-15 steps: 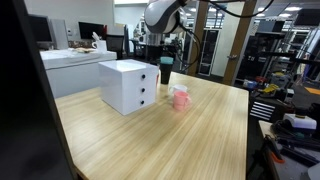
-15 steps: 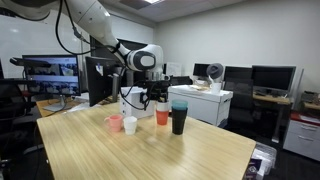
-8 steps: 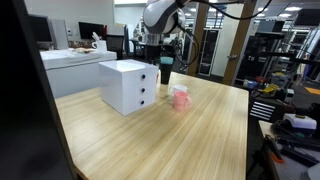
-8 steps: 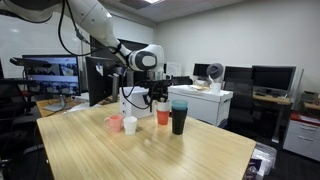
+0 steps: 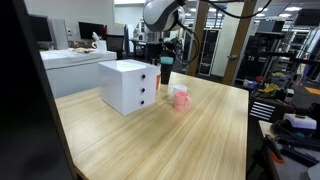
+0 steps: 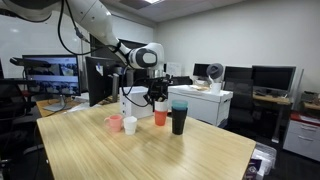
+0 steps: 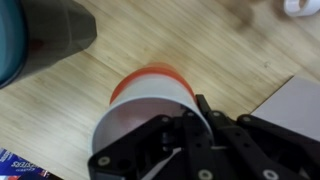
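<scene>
My gripper is clamped on the rim of the white cup inside the round orange plastic cup on the wooden table beside the tall black tumbler, so I judge the grasp made and lifting calls for a straight rise.

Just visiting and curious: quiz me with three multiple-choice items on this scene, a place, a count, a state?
1. The box stands: A on the table; B on the floor; C on a chair.
2. Cups on the table: A two; B five; C six.
3. The claw is: A wide open; B shut on the white cup inside the orange one; C out of sight.
Answers: 1 A, it rests on the tabletop. 2 C, pink cup, white cup, orange cup, white cup inside it, dark cup, teal cup inside it. 3 B, it grips the rim.
</scene>
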### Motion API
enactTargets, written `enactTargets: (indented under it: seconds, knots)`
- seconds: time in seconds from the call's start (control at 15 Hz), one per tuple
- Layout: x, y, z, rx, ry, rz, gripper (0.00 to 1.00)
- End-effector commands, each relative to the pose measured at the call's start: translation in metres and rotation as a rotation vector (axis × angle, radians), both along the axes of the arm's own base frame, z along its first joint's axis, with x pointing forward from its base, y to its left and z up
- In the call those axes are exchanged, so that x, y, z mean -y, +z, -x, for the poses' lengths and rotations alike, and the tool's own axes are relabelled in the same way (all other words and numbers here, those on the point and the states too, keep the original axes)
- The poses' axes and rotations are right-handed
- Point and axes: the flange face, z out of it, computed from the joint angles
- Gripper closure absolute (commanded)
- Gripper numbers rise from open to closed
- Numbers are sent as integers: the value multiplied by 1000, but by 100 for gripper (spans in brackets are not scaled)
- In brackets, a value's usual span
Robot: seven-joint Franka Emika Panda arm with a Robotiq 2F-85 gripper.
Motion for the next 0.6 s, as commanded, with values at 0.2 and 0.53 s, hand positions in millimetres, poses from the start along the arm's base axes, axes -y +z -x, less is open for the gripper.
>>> enactTargets:
  seconds: [0.2, 0.53]
  knots:
    - [-11, 36, 12, -40, 11, -6, 99]
    - [-12, 73, 14, -11, 6, 5, 99]
